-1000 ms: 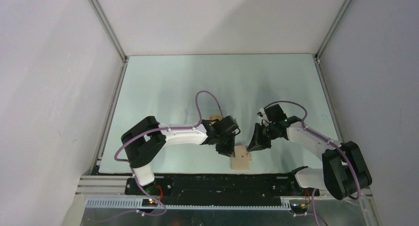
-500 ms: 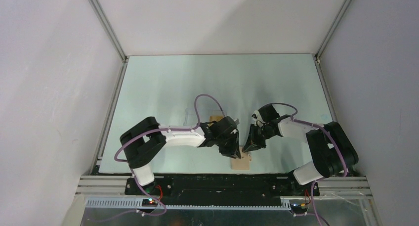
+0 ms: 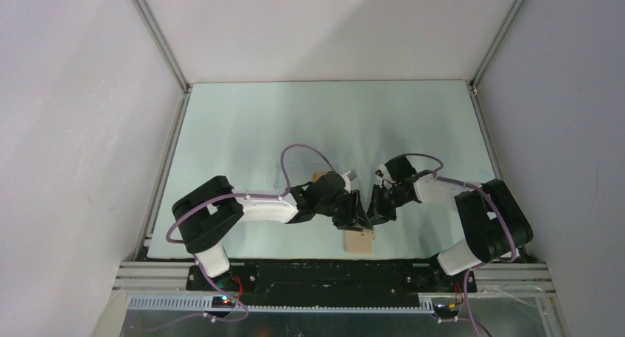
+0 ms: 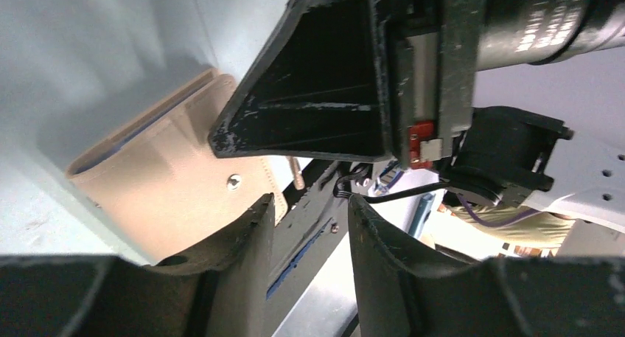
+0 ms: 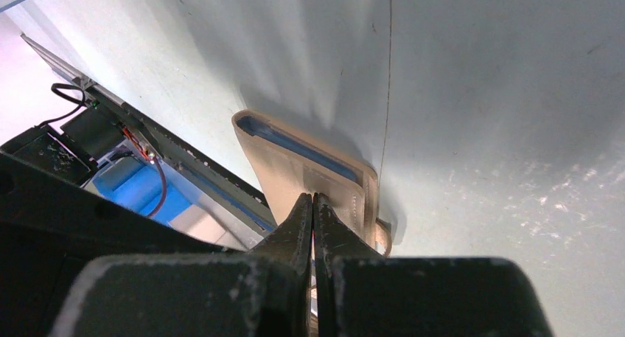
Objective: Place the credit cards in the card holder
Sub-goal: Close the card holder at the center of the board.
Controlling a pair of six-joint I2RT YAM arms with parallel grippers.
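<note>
The small tan bifold card holder with blue lining (image 3: 359, 241) lies directly under both claws' tips. The left gripper (image 4: 306, 219) is narrowly parted with nothing between its fingers, one finger just beside the holder's edge. The right gripper (image 5: 313, 204) is pressed together at the holder's rim, and I cannot tell whether it pinches anything.
</note>
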